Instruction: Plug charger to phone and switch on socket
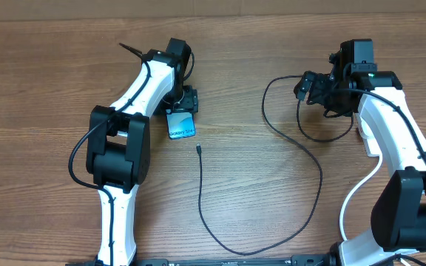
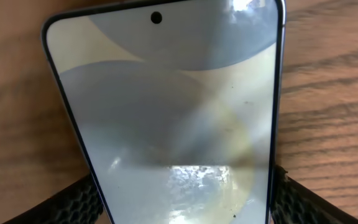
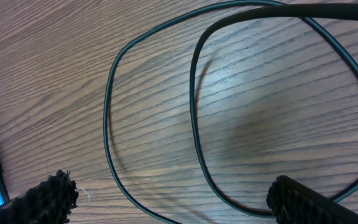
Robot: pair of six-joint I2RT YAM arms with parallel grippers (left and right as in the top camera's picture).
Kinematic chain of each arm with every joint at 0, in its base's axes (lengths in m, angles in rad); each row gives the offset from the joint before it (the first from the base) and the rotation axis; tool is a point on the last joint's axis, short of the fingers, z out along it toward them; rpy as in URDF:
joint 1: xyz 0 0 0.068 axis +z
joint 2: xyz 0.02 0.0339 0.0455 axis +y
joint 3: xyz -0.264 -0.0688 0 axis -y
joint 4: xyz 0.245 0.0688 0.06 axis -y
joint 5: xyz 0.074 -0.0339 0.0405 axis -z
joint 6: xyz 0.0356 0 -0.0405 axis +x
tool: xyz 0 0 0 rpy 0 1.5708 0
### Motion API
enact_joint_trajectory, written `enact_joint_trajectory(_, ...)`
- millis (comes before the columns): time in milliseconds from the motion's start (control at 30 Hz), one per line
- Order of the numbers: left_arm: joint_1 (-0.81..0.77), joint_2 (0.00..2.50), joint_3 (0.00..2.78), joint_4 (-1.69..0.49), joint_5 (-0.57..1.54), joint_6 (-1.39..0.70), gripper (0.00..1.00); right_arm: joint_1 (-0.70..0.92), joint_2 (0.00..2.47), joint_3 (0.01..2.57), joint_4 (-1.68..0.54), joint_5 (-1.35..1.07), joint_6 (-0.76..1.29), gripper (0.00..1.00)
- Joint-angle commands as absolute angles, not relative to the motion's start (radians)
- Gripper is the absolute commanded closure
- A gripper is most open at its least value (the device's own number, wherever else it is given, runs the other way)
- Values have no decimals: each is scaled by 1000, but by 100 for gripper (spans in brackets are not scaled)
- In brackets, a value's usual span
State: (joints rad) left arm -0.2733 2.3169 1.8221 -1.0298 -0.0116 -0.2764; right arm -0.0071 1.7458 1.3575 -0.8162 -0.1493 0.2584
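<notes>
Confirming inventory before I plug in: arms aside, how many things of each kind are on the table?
Phone: 1
Black charger cable: 1
White power strip, mostly hidden by the right arm: 1
Total: 3

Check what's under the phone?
Only the wood table shows around the phone; the patch directly beneath it is covered. The tip of the charger lies clear of it, not underneath.
</notes>
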Motion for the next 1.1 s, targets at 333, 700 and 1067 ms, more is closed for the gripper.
enact_joint_trajectory(333,-288,2422,1771,-1008,-31,-247,0,-11,1742,1361,-814,-142,262,0)
enact_joint_trajectory(700,-288,2422,1771,-1017,-27,-506,6,-11,1742,1361,-814,-142,262,0)
enact_joint_trajectory(1067,-289,2422,1770,-985,-26,-403,12,-11,1742,1361,-814,-142,262,0)
